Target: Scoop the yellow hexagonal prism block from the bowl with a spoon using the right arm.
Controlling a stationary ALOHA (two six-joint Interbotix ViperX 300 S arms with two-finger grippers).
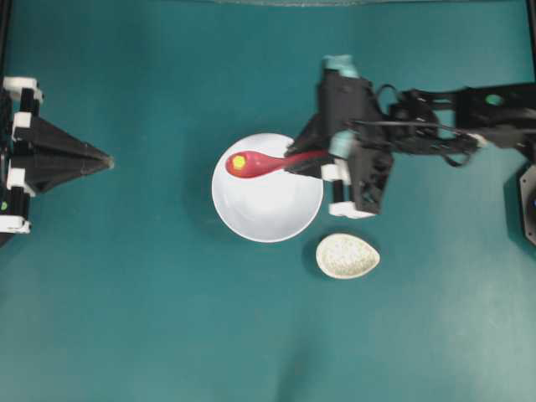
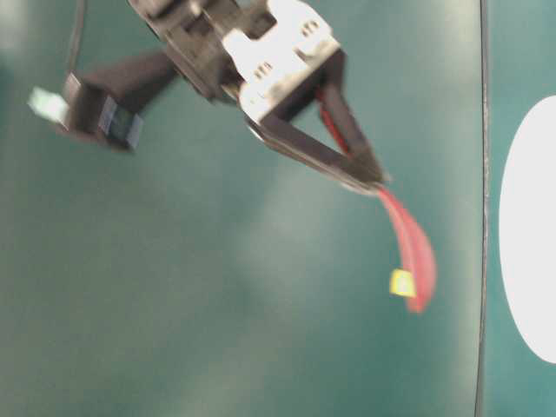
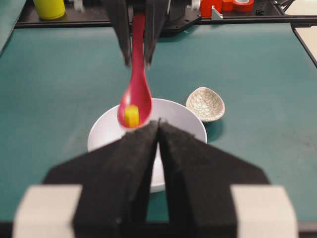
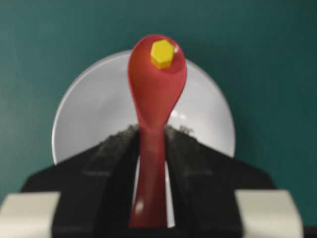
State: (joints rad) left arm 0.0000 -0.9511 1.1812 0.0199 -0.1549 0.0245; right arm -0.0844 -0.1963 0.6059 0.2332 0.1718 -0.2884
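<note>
Spoon (image 1: pixel 261 163) held above bowl (image 1: pixel 267 209), block (image 1: pixel 239 162) in the scoop.

Right claw (image 1: pixel 293 162) clamped on the red handle — yellow hexagonal block near the scoop's tip, over the white bowl's left part. Speckled egg-shaped rest (image 1: pixel 347 256) just beside the bowl on the green worktop (image 1: pixel 151 318). Left claw (image 1: pixel 107 159) closed, empty, well apart at the left — nothing between.
</note>
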